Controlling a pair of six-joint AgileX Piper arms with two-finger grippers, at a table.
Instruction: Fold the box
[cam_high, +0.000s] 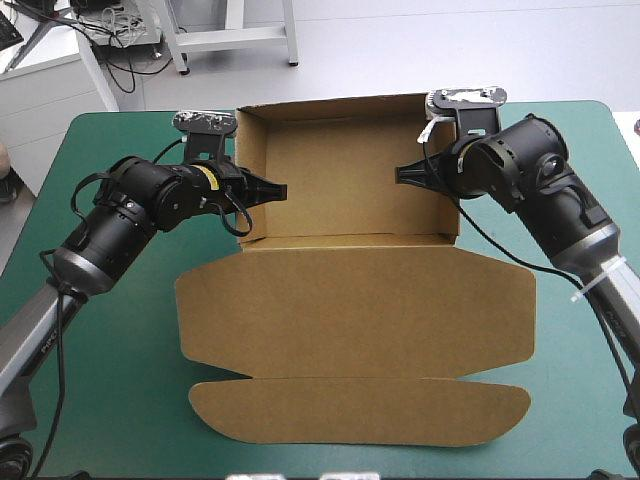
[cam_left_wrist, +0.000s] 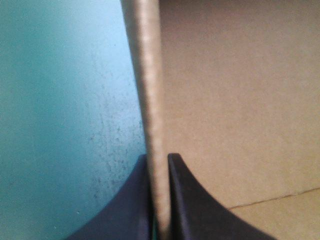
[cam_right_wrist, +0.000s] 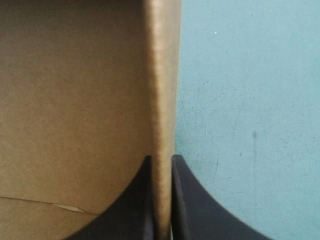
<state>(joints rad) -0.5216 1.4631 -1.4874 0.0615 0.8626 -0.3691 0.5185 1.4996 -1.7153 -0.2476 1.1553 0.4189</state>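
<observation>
Left claw (cam_left_wrist: 159, 156), right claw (cam_right_wrist: 161, 157) astride box (cam_high: 350, 300)

Teal-green tabletop (cam_high: 130, 400) with rounded far corners, pale grey floor (cam_high: 420, 45) beyond its far edge, white metal frame legs (cam_high: 235, 35), tangled black cables (cam_high: 125, 65) beside a white counter (cam_high: 40, 85), even light.

left hand (cam_high: 274, 189) clamped, right hand (cam_high: 407, 174) clamped
</observation>
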